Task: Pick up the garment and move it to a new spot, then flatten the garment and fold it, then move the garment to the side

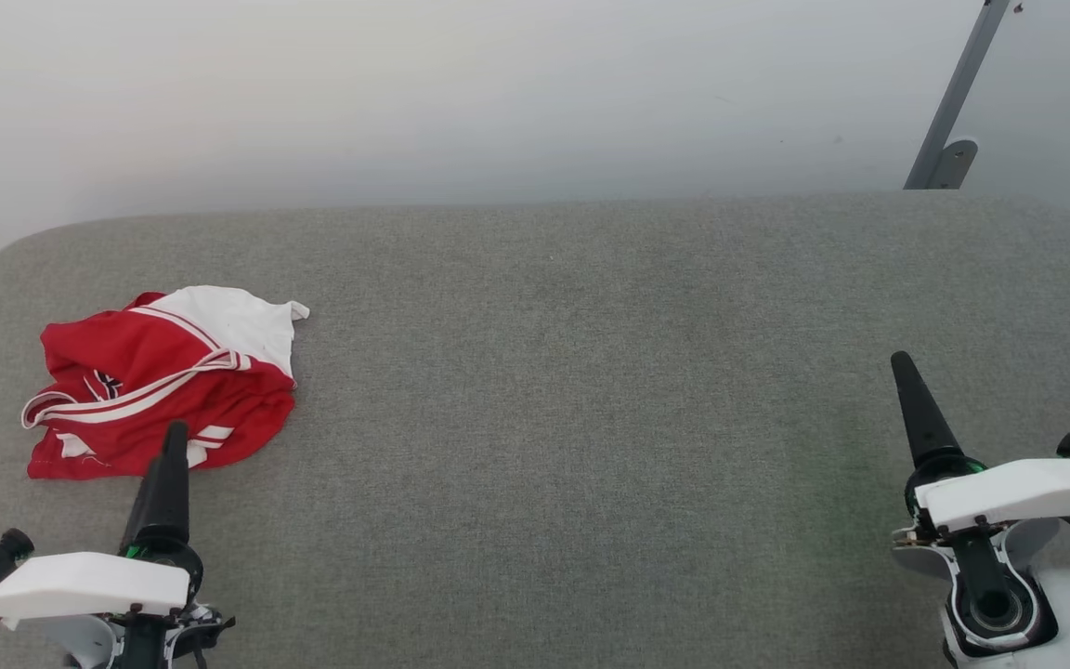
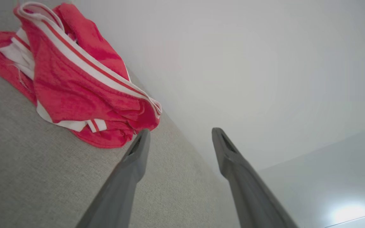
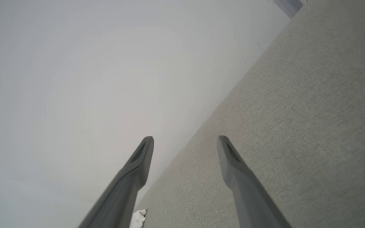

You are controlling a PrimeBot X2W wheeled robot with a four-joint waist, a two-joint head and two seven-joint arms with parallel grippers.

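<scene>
The garment (image 1: 163,381) is a red jersey with white sleeves and striped trim, lying crumpled at the left of the grey padded table (image 1: 572,390). My left gripper (image 1: 173,441) stands open at the lower left, its fingertip just at the garment's near edge. In the left wrist view the garment (image 2: 74,82) lies heaped ahead and left of the open left gripper (image 2: 179,133), nothing between the fingers. My right gripper (image 1: 902,367) is open at the lower right, far from the garment. The right wrist view has the right gripper (image 3: 185,139) spread wide over bare table.
A pale wall rises behind the table's far edge. A grey metal strut (image 1: 953,102) with a bracket stands at the back right. A small white scrap of cloth (image 3: 138,218) peeks out beside a finger at the bottom of the right wrist view.
</scene>
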